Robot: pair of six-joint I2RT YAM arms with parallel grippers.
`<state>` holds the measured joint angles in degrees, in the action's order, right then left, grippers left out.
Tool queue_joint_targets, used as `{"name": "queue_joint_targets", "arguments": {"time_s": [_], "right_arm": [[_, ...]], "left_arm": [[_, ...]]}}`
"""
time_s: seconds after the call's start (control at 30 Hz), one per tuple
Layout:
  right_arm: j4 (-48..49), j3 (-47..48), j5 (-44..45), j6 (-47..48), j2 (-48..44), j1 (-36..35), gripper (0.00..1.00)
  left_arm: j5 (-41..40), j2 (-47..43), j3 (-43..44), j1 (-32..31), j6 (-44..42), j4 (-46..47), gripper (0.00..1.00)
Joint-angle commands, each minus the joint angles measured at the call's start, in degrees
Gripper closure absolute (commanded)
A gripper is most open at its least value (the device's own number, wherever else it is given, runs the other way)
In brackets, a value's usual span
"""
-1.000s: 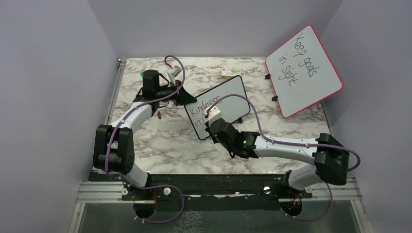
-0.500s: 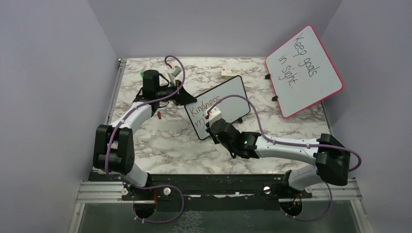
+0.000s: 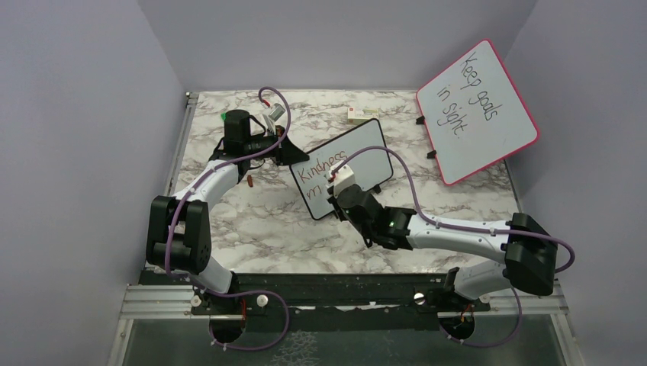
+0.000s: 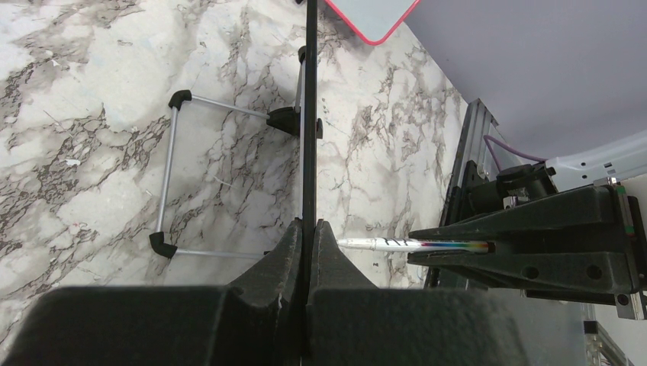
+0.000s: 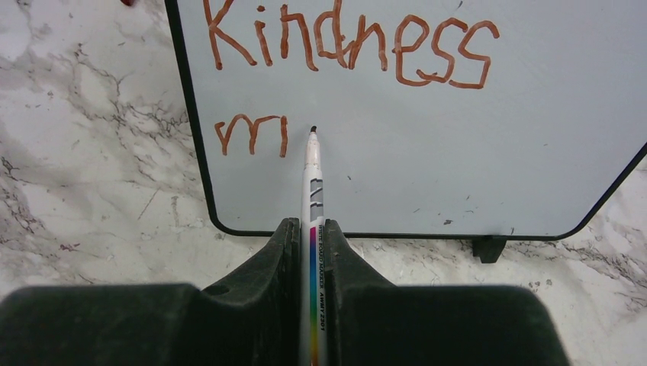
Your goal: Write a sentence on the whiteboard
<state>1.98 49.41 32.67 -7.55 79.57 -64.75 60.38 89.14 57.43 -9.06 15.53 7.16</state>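
Observation:
The small black-framed whiteboard stands tilted at the table's middle; it also fills the right wrist view. On it are red-brown words: "Kindness" and below it "m". My right gripper is shut on a white marker with a rainbow band; its tip is just right of the "m", at the board's surface. My left gripper is shut on the board's thin black edge, seen edge-on. The marker also shows in the left wrist view.
A larger pink-framed board reading "Keep goals in sight" leans at the back right. A small white and red box lies behind the whiteboard. A small red marker cap lies by the left arm. The whiteboard's wire stand rests on the marble.
My right gripper has moved the marker slightly to the right along the second line, past the "m". The left arm and the whiteboard have not moved.

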Motion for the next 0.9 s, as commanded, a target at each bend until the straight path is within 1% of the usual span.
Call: {"name": "queue_joint_targets", "arguments": {"time_s": [0.0,0.53,0.87], "right_arm": [[2.6,-0.3,2.7,0.1,0.7,0.5,0.99],[2.7,1.0,1.8,0.1,3.2,1.2,0.99],[5.2,1.3,1.5,1.1,3.2,1.2,0.99]], "left_arm": [[-1.7,-0.2,-0.2,0.0,-1.1,-4.0,1.0],[-1.7,-0.1,-0.1,-0.1,-1.0,-4.0,1.0],[-1.7,-0.1,-0.1,-0.1,-1.0,-4.0,1.0]]}}
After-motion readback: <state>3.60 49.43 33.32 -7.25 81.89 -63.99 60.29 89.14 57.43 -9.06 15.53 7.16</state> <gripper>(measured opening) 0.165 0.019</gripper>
